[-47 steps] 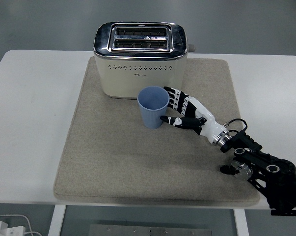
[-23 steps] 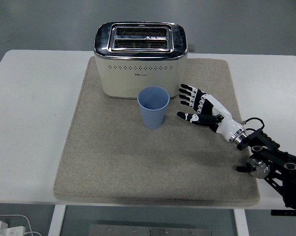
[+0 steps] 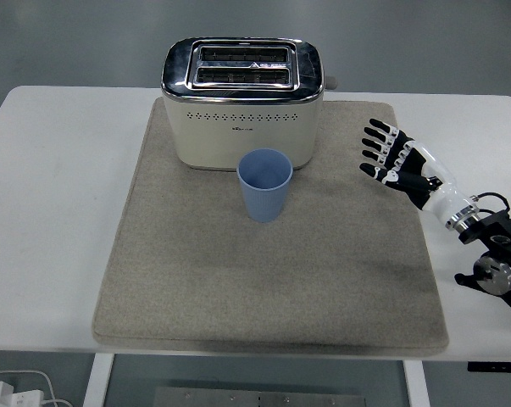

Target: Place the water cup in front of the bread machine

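Cup: blue water cup (image 3: 264, 184) upright on the mat (image 3: 196, 280), just near of the bread machine (image 3: 242, 102).
Writing: small dark mark on the machine's front, unreadable.
Right hand (image 3: 397, 158): fingers spread, empty, well right of the cup.

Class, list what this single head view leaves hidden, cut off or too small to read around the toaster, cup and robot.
- Small print on the bread machine: too small to read.
- Inside its slots: dark, contents unclear.
- Mat behind the bread machine: hidden by its body.
- Right arm past the right robot hand: cut off by the picture's right edge.
- Left arm: outside the view.
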Robot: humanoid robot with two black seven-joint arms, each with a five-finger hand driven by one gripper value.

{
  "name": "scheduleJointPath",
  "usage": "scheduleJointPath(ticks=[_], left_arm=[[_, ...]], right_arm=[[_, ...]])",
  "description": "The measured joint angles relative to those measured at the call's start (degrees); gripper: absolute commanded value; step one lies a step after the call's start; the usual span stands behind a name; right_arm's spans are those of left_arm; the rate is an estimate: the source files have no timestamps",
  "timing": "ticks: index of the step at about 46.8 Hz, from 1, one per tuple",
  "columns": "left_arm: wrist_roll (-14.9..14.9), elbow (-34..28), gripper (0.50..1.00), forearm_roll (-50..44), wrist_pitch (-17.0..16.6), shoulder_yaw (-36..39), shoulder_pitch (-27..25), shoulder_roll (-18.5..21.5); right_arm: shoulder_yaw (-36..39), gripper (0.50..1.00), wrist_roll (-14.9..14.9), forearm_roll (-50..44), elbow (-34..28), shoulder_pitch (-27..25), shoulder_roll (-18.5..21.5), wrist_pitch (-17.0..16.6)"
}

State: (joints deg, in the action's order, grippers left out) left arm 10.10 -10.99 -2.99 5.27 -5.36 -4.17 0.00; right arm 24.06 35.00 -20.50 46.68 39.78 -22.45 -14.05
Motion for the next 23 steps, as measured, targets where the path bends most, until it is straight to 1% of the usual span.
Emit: scheduleJointPath(ticks=[4, 10, 19, 23], left_arm=[[0.0, -0.1, 1.000, 0.0, 0.0, 0.0, 0.0, 0.0], [0.0, -0.1, 1.000, 0.0, 0.0, 0.0, 0.0, 0.0], [0.0, -0.1, 1.000, 0.0, 0.0, 0.0, 0.0, 0.0], [0.0, -0.2, 1.000, 0.0, 0.0, 0.0, 0.0, 0.0]], right_arm=[[0.1, 0.928, 0.0, 1.8, 0.0, 0.3, -0.3, 0.0], [1.6, 0.928, -3.4, 6.1, 0.0, 1.9, -1.0, 0.0], [2.3, 0.928, -6.8, 10.2, 0.0, 4.7, -1.3, 0.1], [2.8, 0.928, -8.9, 12.2, 0.0, 6.1, -1.4, 0.6]])
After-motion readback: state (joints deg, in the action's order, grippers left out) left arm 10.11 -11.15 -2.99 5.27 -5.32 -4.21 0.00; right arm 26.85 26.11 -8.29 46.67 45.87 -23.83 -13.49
